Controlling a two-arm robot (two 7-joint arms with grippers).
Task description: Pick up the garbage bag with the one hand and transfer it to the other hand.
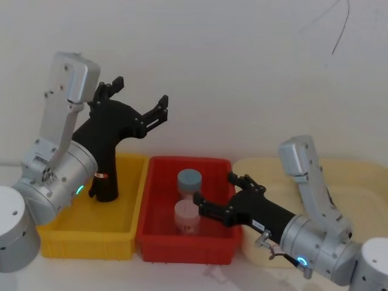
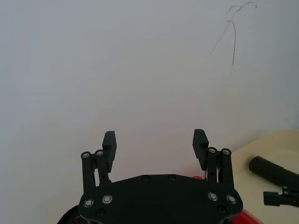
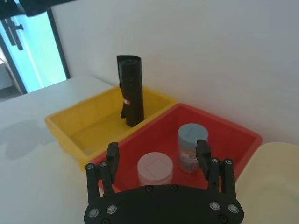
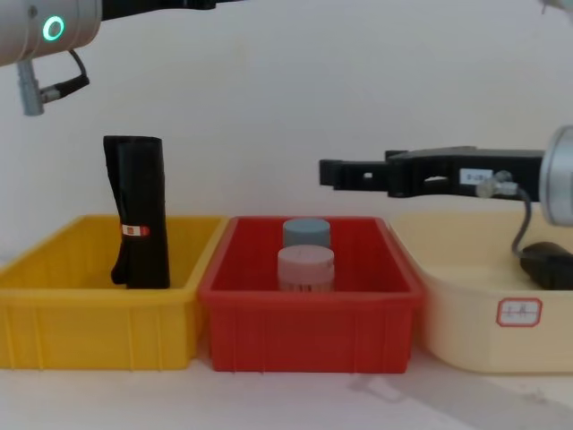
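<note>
The right gripper (image 1: 216, 189) has its fingers spread wide and reaches level over the red bin (image 1: 188, 161). It is just beside the blue-lidded jar (image 1: 188, 179) and pink-lidded jar (image 1: 187, 213) standing inside. The left gripper (image 1: 139, 94), fingers also spread and holding nothing, is raised high above the yellow bin (image 1: 85, 242), where a tall black roll (image 4: 141, 215) with a red-and-white band stands upright. The garbage bag (image 4: 548, 265) is the black roll in the yellow bin on the left. All three containers sit side by side on a white table (image 3: 32, 154) against a white wall (image 1: 242, 60).
</note>
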